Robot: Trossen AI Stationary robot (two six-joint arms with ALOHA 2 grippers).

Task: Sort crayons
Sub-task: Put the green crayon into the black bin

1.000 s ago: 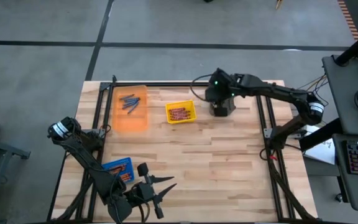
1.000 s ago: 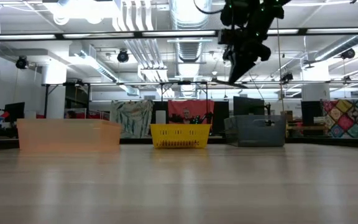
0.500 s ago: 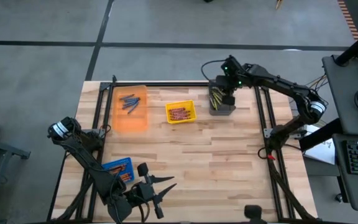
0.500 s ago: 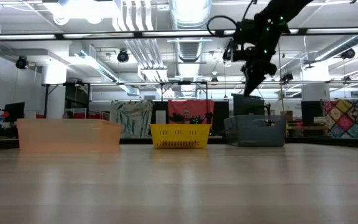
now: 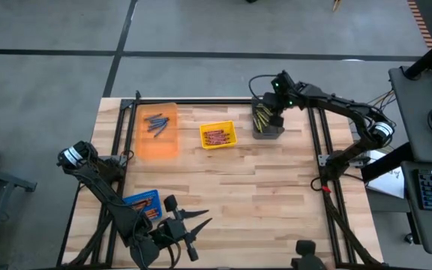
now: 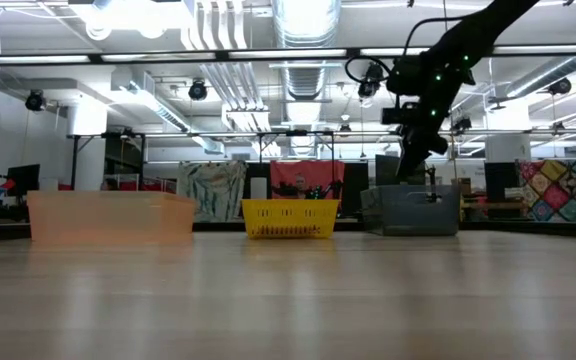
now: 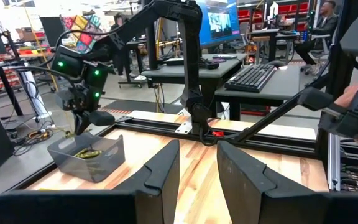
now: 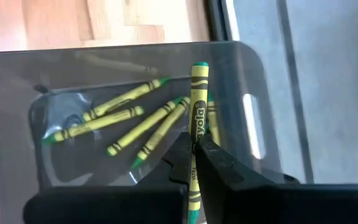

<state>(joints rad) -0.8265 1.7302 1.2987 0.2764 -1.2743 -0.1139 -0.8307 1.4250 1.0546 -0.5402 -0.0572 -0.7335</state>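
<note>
Inside the grey bin (image 8: pixel 253 81) lie olive-yellow crayons (image 8: pixel 114 115).

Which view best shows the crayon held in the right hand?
The right wrist view: the yellow-green crayon is pinched in the right hand above the grey bin. The high view shows only that arm over the bin; the low and left wrist views show the arm, the crayon too small to make out.

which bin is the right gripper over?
The grey bin, rightmost of the back row. The right gripper holds a yellow-green crayon above it; the orange, yellow and blue bins sit further left.
</note>
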